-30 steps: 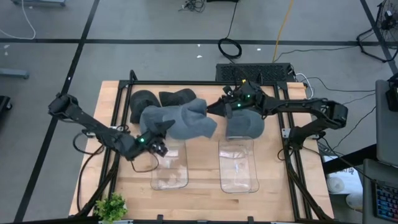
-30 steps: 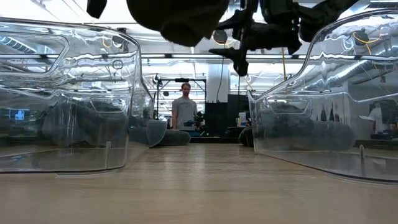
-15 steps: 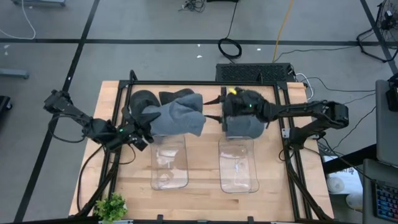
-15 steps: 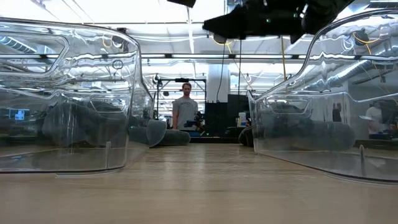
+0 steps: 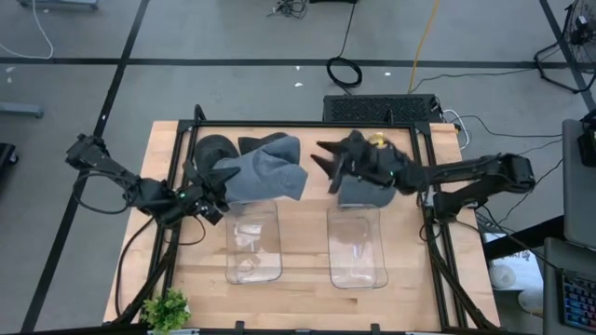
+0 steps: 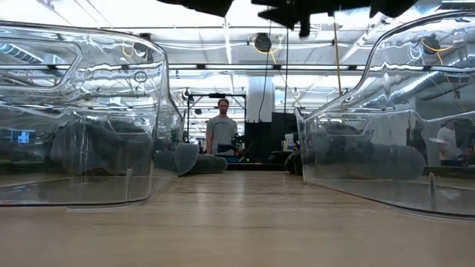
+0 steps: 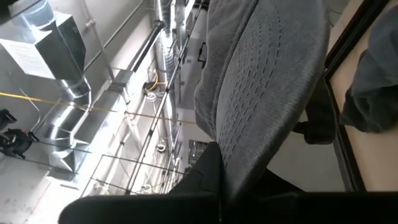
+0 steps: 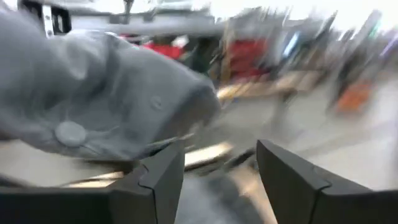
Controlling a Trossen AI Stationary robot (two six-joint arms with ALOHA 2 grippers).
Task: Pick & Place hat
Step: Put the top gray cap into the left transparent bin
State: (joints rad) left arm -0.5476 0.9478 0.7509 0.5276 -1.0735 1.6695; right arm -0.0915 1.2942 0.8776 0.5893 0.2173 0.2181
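The left hand (image 5: 212, 191) grasps the grey hat (image 5: 265, 173) at the far end of the left bin (image 5: 253, 244); it should carry the hat nearer, centre it, then lower, while the released right hand (image 5: 328, 161) goes back to the hat's right side.

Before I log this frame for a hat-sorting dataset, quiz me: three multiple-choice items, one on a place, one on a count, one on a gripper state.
1. Where is the grey hat that the left gripper holds?
A. Above the far end of the left clear bin
B. Inside the right clear bin
C. On the floor

2. How many clear bins are on the table?
A. One
B. Two
C. Four

3. How is the right gripper?
A. Shut on a hat
B. Open, holding nothing
C. Out of view

Answers: 1 A, the high view shows it held up just past that bin's far end. 2 B, two stand side by side. 3 B, the right wrist view shows its fingers spread with nothing between.
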